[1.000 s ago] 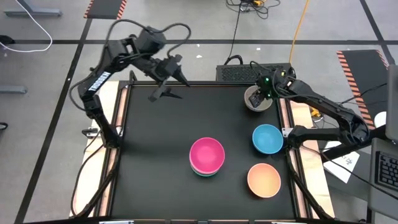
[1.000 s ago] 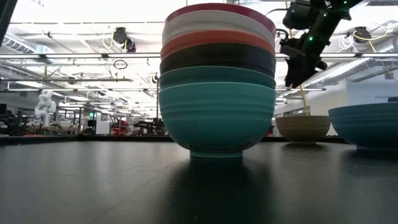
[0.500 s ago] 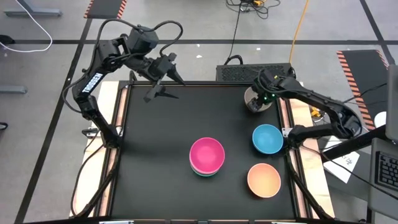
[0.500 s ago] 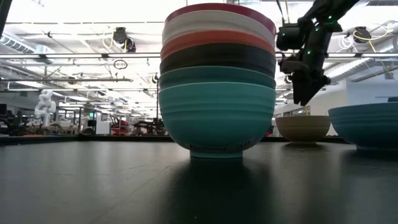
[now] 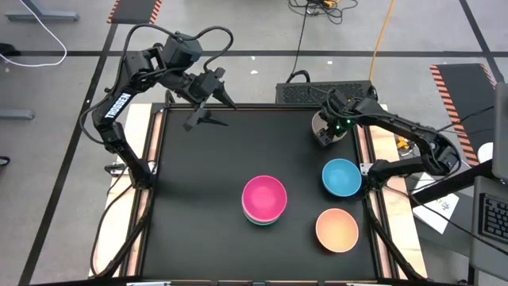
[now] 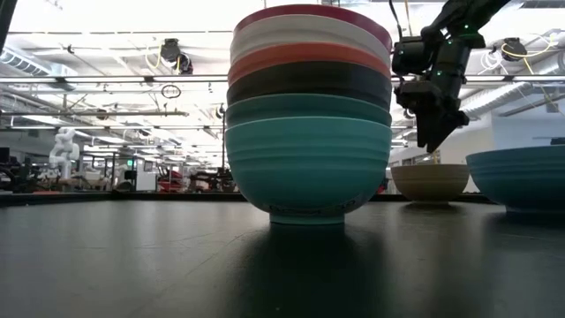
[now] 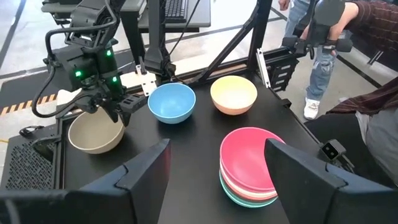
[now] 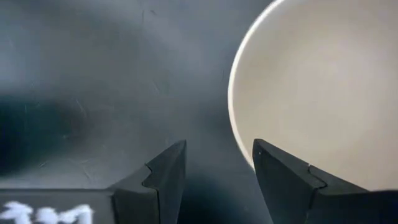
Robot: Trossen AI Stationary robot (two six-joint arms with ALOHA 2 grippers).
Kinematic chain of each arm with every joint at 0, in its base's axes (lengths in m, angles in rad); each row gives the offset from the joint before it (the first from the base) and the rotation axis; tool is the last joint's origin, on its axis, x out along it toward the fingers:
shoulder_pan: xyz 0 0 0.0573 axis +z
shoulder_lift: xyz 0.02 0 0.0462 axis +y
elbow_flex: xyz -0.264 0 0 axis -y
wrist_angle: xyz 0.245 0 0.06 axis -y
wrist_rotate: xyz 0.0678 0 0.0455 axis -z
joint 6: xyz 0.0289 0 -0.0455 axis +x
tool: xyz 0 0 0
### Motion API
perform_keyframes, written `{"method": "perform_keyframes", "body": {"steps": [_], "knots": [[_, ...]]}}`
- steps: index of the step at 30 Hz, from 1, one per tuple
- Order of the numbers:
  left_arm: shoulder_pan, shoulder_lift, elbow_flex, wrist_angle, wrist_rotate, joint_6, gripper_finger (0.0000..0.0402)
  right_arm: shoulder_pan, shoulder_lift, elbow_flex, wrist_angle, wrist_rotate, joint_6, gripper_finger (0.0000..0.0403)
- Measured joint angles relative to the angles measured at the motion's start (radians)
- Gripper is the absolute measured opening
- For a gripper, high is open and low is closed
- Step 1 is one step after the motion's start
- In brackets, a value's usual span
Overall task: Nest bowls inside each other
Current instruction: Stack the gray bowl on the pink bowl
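Right gripper (image 6: 433,141) spread open, empty — poised just above grey-brown bowl's (image 7: 94,132) near rim. Bowl upright, mouth up — round, no long axis.

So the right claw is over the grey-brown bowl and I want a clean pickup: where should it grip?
Probably the rim of the grey-brown bowl, from above: it sits upright and alone, so one finger can go inside the wall and one outside. The right claw, open, hangs above its near edge.

white lettering "trossen" runs along the dark left robot arm (image 5: 119,106); no other text can be read
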Motion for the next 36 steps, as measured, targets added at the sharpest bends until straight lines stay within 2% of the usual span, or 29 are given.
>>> {"method": "perform_keyframes", "body": {"steps": [8,19,23,28,33,36], "knots": [[0.0,0.0,0.0,0.004,0.0,0.0,0.0264,0.0,0.048,0.0,-0.017,0.004,0.013,0.0176],[0.0,0.0,0.0,-0.011,0.0,0.02,0.0258,-0.007,0.228,0.0,-0.016,0.109,-0.014,0.0168],[0.0,0.0,0.0,-0.016,-0.001,0.023,0.0258,-0.008,0.233,0.0,-0.005,0.106,-0.06,0.0128],[0.0,0.0,0.0,-0.016,0.0,0.022,0.0258,-0.005,0.232,0.001,0.025,0.112,-0.102,0.002],[0.0,0.0,0.0,-0.026,0.0,0.022,0.0257,0.026,0.224,0.001,0.057,0.17,-0.112,0.0004],[0.0,0.0,0.0,-0.031,0.0,0.022,0.0258,0.049,0.221,0.023,0.058,0.163,-0.113,0.0003]]}}
